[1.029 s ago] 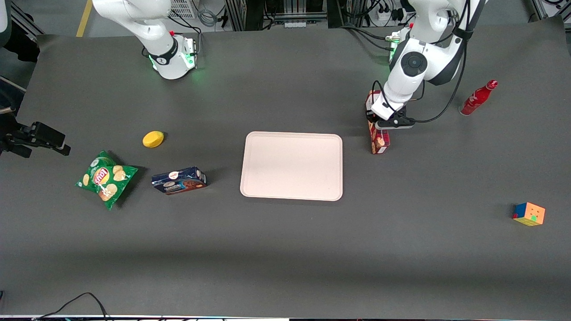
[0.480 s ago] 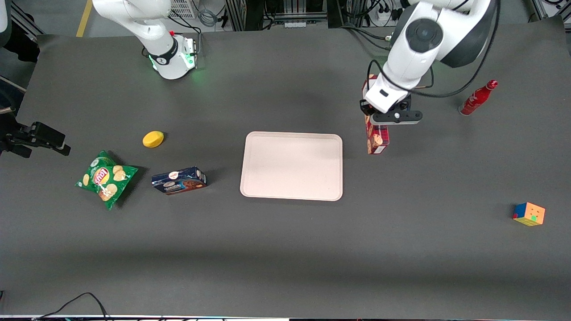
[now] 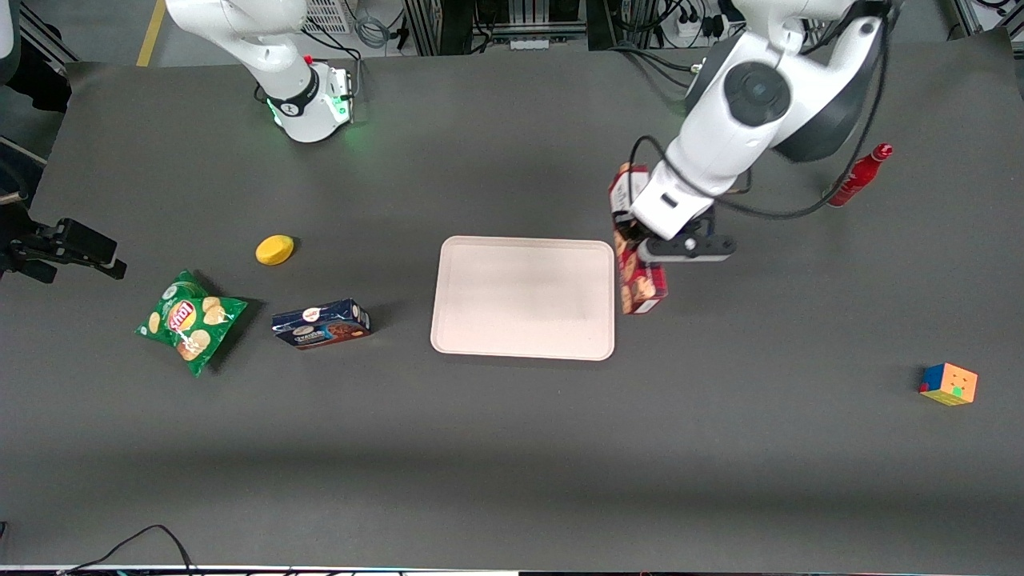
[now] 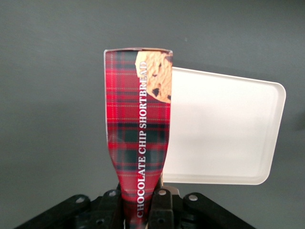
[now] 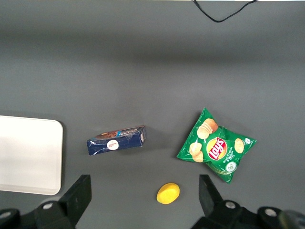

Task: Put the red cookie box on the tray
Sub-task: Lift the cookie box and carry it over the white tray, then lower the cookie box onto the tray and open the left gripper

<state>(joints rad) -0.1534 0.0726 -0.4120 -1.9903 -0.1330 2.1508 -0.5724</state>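
The red cookie box, a long dark-red plaid carton with cookie pictures, hangs in the air beside the tray's edge on the working arm's end. In the left wrist view the red cookie box runs away from the camera, its sides squeezed between the black fingers. My gripper is shut on the box around its middle. The tray is a large pale cream rectangle with a low rim, lying flat mid-table with nothing on it. In the left wrist view the tray lies below and beside the box.
A red bottle stands toward the working arm's end, and a colour cube lies nearer the front camera there. Toward the parked arm's end lie a dark-blue cookie box, a green chips bag and a yellow lemon.
The gripper has lifted the red cookie box off the table and carried it toward the tray and nearer the front camera. It now hangs at the tray's edge.
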